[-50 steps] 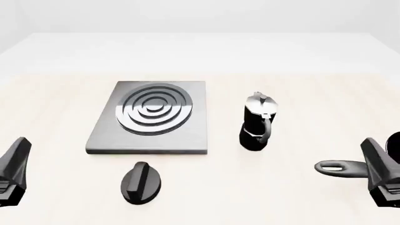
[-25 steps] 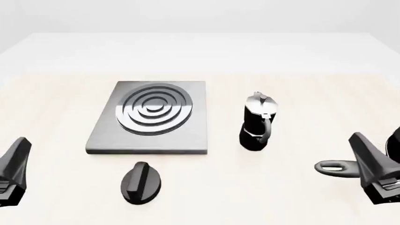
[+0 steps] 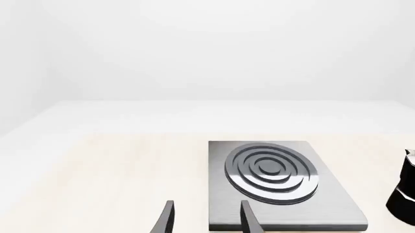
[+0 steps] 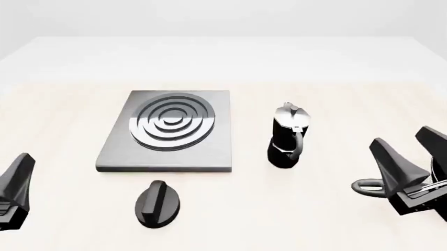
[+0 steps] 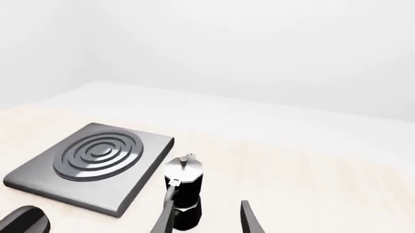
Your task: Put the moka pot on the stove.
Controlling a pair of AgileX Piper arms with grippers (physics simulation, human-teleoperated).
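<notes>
Off to the right, the right gripper (image 4: 412,151) has its two black fingers spread wide, holding nothing, moving left past the black pan handle (image 4: 370,186) toward the moka pot. Ahead and left of it the small black faceted moka pot with silver lid (image 4: 287,137) stands upright, handle toward the arms, just beside the flat dark-grey ringed stove (image 4: 169,129). The left gripper (image 3: 206,221) is open too, empty, well away.

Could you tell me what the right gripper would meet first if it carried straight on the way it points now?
Most likely the moka pot: in the wrist view it stands just ahead of the open right gripper, nearer one finger than centred, so it might only graze it. Depth is uncertain.
</notes>
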